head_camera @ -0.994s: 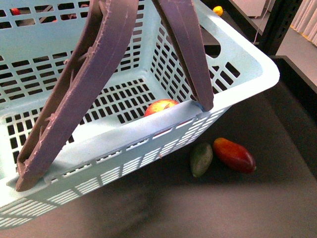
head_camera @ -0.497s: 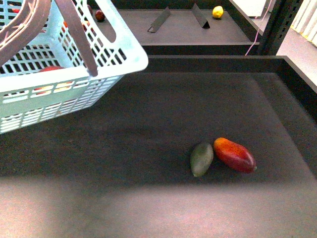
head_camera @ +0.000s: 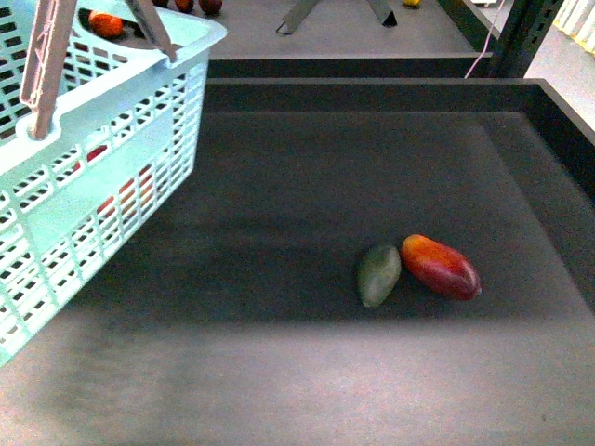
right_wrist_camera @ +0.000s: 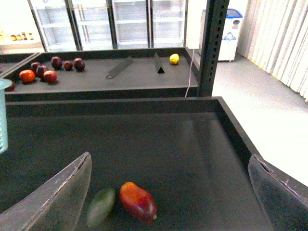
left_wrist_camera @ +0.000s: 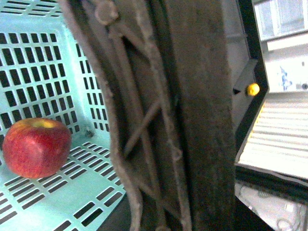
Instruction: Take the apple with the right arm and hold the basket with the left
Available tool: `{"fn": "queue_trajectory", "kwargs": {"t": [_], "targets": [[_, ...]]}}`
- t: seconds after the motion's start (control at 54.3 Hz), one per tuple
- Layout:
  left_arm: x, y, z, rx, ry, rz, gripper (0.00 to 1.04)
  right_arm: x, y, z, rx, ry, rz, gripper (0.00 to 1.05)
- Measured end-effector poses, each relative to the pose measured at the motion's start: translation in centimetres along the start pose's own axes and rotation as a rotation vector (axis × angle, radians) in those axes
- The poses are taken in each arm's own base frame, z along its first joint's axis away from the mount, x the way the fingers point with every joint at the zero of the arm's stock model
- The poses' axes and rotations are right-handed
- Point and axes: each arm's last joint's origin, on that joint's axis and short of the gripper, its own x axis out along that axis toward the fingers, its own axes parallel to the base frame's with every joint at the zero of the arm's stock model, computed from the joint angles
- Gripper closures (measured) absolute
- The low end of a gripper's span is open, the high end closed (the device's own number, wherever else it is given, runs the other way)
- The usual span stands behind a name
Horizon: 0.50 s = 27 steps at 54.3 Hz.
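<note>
Right gripper point(right_wrist_camera: 169, 158) wide open, empty; left gripper out of view. Basket point(head_camera: 139, 121) at left, tilted, handles point(left_wrist_camera: 192, 120) up, apple point(left_wrist_camera: 36, 147) on its floor. Green fruit point(head_camera: 378, 275) touches mango point(head_camera: 441, 267) on dark table point(head_camera: 279, 186). Fruit shelf point(right_wrist_camera: 96, 79) behind.

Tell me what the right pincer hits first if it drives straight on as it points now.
Probably the bare dark tray floor, just beside the mango; the open right pincer frames that spot. Depth is unclear.
</note>
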Motion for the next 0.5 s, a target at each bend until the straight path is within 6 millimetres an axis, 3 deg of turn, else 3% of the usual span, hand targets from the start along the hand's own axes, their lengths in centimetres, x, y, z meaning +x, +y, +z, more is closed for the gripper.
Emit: {"fn": "queue_trajectory", "kwargs": {"t": [0.313,0.497], "targets": [[1.5,1.1,1.4,-0.099,-0.047,0.018,0.89,0.0,0.0,0.0,0.0,0.0,0.0,0.09],[3.8,2.3,1.3,-0.157,-0.052,0.031,0.89,0.0,0.0,0.0,0.0,0.0,0.0,0.09]]}}
